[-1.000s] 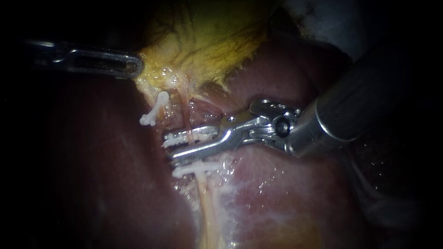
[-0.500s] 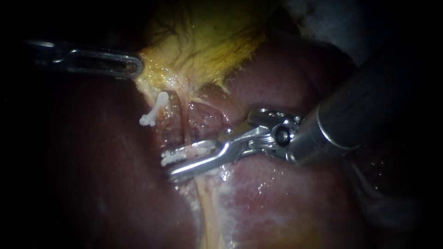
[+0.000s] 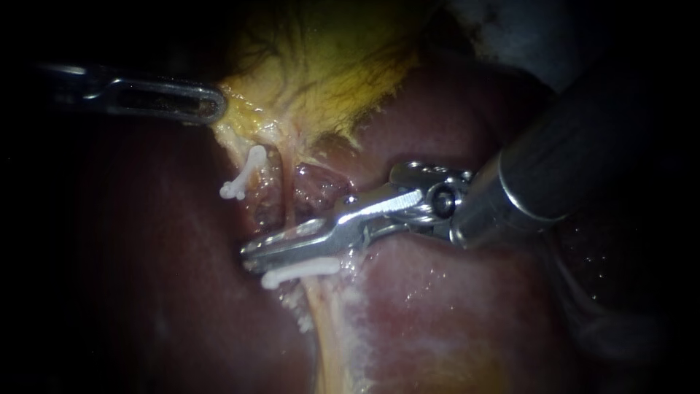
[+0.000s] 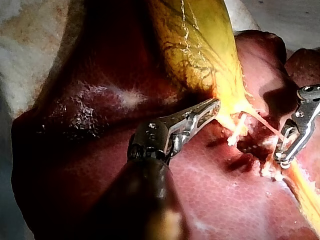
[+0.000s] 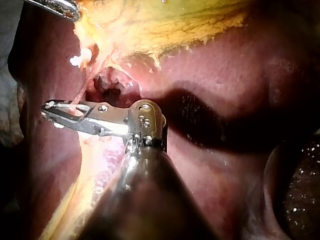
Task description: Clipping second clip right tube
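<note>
Left instrument point(image 3: 213, 103), right instrument point(image 3: 250, 260): both clamped.

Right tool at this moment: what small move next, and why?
Probably open the right tool slightly and ease it back. Its jaws lie shut across the right tube, just above the white clip already on it, so releasing would show whether a second clip sits there.

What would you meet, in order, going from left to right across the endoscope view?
Left instrument → upper white clip → right tube → right instrument's shaft.
</note>
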`<action>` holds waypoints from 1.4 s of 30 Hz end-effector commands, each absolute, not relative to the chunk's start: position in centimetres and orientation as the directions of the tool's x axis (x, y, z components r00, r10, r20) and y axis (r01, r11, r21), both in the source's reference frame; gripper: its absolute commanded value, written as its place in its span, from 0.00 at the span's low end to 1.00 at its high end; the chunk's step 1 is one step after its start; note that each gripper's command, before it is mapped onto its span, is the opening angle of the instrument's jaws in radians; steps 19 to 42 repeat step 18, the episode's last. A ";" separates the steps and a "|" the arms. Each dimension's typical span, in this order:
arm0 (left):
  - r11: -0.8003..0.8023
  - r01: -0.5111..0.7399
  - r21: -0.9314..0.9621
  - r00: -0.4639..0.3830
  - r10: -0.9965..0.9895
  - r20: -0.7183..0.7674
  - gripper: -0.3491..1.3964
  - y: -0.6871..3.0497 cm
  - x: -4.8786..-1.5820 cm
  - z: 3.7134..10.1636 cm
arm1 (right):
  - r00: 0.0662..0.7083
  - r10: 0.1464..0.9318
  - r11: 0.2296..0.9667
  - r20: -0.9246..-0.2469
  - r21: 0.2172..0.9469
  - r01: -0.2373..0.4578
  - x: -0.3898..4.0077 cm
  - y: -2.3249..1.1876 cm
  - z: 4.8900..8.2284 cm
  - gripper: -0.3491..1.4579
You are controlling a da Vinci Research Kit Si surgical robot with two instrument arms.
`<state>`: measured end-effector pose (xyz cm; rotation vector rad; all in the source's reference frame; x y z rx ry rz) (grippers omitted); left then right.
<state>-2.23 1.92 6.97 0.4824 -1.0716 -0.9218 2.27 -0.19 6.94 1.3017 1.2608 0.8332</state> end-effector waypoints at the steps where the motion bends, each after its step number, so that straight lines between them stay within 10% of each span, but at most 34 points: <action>1: 0.552 0.402 0.731 0.173 -0.829 0.531 0.00 1.92 -2.23 6.96 | 0.196 0.965 0.136 -0.174 0.971 0.195 2.27 -0.19 6.95 0.00; 42: 0.552 0.402 0.731 0.173 -0.829 0.531 0.00 1.92 -2.23 6.96 | 0.205 0.963 0.133 -0.173 0.972 0.196 2.25 -0.18 7.01 0.00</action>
